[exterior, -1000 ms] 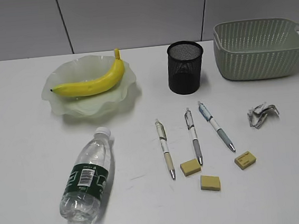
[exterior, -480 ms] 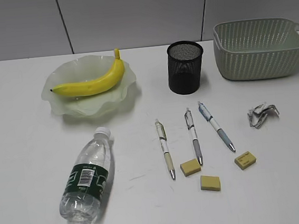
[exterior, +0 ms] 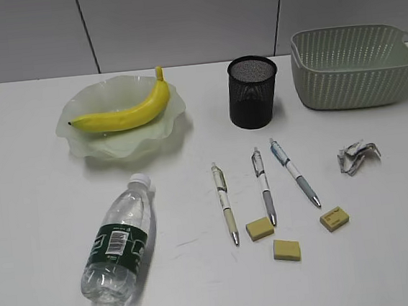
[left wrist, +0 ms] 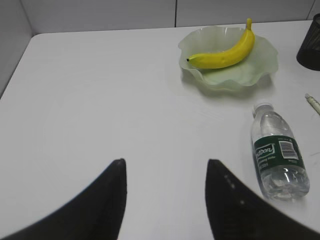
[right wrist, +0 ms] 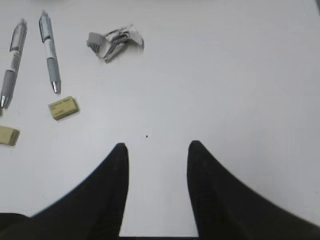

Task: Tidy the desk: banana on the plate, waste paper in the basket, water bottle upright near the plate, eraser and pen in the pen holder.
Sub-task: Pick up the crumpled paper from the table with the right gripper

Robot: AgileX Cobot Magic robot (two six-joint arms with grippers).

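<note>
The banana (exterior: 124, 113) lies in the plate (exterior: 88, 146). The water bottle (exterior: 119, 242) lies on its side on the white surface (exterior: 38, 234) near it. Three pens (exterior: 266, 195), three erasers (exterior: 286, 250) and the waste paper (exterior: 358, 156) lie before the pen holder (exterior: 253, 92) and basket (exterior: 355, 66). Both arms' fingers (left wrist: 112, 200) (right wrist: 112, 190) are spread over bare surface, holding nothing.

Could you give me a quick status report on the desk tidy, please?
Both grippers open, holding nothing. Banana on plate; water bottle lying down; waste paper, pens, erasers loose on desk. Nothing in the way.
</note>
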